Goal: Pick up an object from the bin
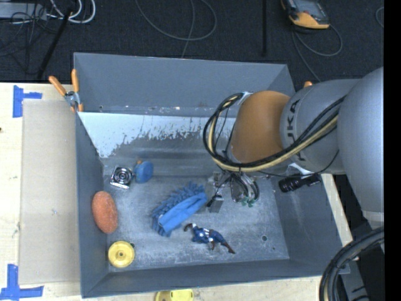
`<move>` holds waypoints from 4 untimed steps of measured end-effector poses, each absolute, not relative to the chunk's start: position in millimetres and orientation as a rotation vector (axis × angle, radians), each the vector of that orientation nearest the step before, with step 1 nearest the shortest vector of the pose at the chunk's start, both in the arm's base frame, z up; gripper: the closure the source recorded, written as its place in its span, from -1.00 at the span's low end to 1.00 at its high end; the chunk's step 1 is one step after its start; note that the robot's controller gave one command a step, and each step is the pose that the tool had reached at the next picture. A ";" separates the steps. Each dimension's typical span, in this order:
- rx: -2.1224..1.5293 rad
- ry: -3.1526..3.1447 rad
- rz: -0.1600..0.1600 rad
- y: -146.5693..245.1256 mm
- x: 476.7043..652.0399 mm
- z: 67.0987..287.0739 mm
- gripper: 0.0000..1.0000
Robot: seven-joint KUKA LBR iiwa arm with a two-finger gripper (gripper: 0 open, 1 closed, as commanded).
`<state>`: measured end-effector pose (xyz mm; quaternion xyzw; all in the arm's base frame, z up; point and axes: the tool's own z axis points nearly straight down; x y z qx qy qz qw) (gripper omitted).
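Camera view. Arm (326,121) is reaching into the bin (182,86) from the right, its orange wrist cover (260,127) hanging above the bin floor. Pincer (216,198) is sitting low at the right end of the blue fuzzy duster (178,209), touching it or just beside it; cannot tell which. Whether the pincer is released or clenched, cannot tell: wrist and cables are hiding it.

Duster is lying slantwise mid-floor. Dark-blue toy (210,236) is lying just below the duster's right end. Blue ball (144,170) and metal piece (120,177) are resting up-left of the duster, side by side. Orange oval (104,212) is lying well left of it; yellow disc (121,254) is sitting down-left.

Judging progress: the descent is looking about done, with the duster being the nearest thing. All of the things are resting on the floor, so grasp and lift are remaining.
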<state>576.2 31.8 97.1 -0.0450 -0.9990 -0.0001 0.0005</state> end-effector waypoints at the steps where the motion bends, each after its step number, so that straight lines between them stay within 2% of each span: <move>1: -0.123 -3.137 0.000 41.8 556.5 131.1 -1.00; 2: -0.117 -3.139 0.000 44.0 554.8 134.4 -1.00; 3: -0.024 -3.147 0.001 66.9 573.1 107.2 -1.00; 4: -0.122 -3.140 0.000 87.3 588.7 75.6 1.00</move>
